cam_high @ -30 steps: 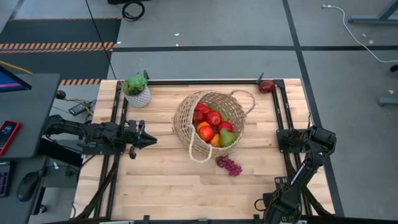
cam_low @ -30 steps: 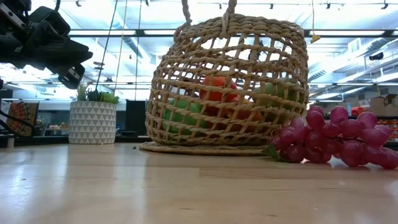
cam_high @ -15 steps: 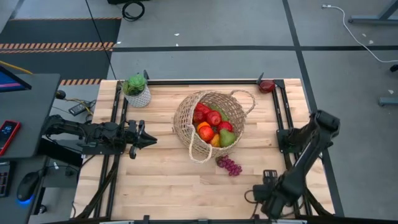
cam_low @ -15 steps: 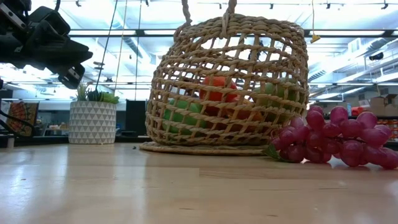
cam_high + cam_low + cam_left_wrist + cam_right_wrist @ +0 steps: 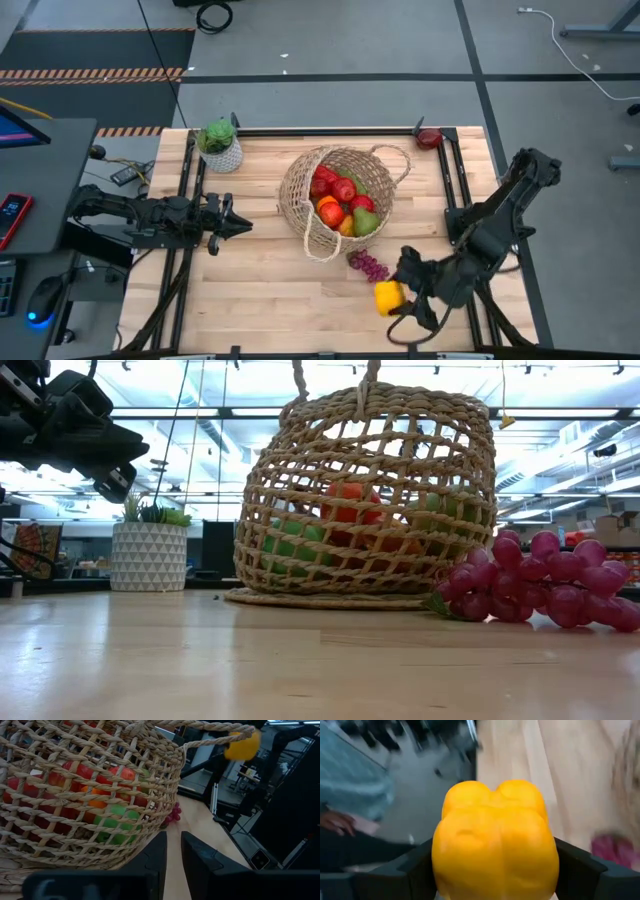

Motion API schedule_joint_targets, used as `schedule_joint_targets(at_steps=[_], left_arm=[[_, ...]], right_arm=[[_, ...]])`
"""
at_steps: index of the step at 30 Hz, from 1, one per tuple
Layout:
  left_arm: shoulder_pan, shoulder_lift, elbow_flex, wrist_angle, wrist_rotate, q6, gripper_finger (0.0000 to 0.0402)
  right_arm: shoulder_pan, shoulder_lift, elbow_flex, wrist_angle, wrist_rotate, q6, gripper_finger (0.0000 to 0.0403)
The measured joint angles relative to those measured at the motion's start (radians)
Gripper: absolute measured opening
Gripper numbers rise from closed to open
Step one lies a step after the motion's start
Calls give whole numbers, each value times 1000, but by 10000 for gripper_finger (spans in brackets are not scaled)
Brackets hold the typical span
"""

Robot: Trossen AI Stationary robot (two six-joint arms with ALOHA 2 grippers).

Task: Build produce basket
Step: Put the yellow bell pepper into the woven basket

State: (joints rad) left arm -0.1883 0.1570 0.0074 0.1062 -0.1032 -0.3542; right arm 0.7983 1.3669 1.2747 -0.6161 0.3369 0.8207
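Desk (image 5: 250, 290): pale wood planks, dark rails along left, right and far edges; wicker basket (image 5: 322, 195) upright near centre, mouth facing up, fruit inside; purple grapes (image 5: 369, 266) on the wood just beside the basket's near rim; white patterned pot with green plant (image 5: 220, 146) upright at far-left corner; small red item (image 5: 429, 137) at far-right corner, unidentifiable.

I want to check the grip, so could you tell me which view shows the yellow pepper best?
The right wrist view: the yellow pepper fills it, clamped in the right gripper. The high view shows it small, the left wrist view distant, the low view not at all.
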Motion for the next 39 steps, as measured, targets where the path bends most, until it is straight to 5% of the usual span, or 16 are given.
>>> schedule_joint_targets(at_steps=[10,39], left_arm=[[0,0,0,0,0,0,59],[0,0,0,0,0,0,56]], right_arm=[[-110,-64,0,254,-13,-178,308],[-474,-186,0,564,-132,-411,308]])
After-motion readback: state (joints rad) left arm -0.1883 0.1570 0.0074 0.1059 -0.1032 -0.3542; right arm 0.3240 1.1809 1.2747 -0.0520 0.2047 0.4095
